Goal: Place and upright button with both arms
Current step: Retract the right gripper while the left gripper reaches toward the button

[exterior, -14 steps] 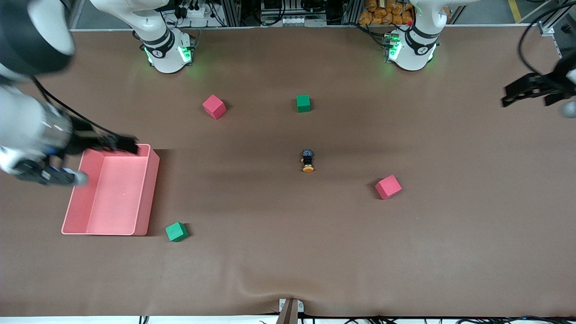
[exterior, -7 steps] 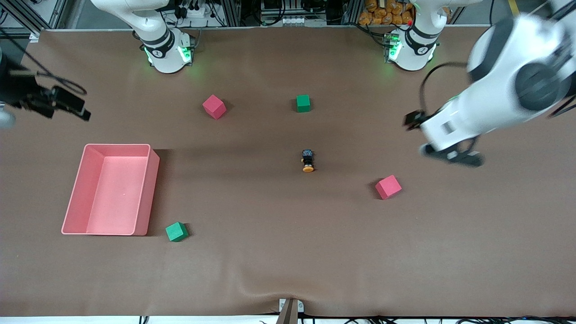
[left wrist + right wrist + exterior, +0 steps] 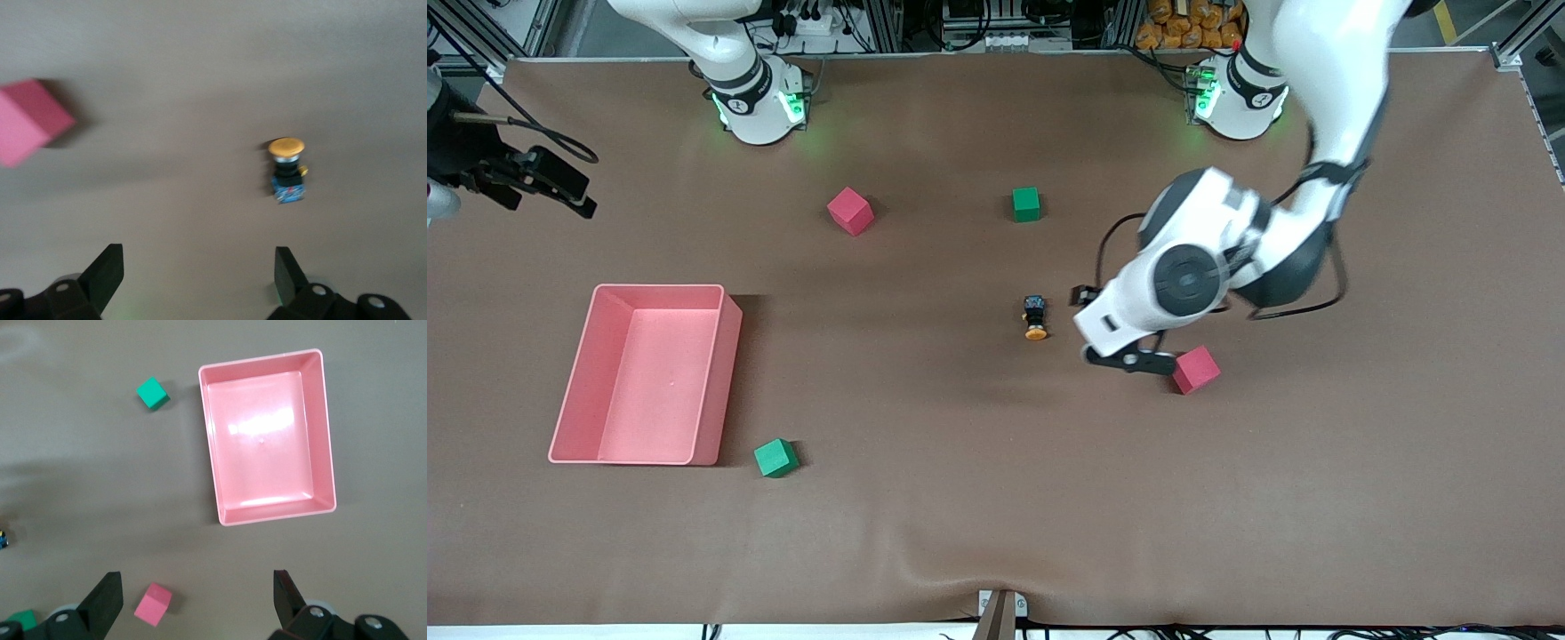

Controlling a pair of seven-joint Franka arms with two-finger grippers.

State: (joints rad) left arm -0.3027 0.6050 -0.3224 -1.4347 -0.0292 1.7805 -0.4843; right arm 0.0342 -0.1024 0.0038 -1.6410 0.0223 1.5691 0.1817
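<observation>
A brown table is seen from above. A pink bin sits toward the right arm's end. The left gripper, wide open and empty, is held above the table between the button and a pink cube. The right gripper, open and empty, is held high above the table near the bin. The button is lying on its side mid-table.

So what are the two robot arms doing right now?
The left gripper is open and empty, up over the table between the button and a pink cube. The button lies on its side, untouched. The right gripper, open too, waits up above the right arm's end of the table, near the pink bin.
</observation>
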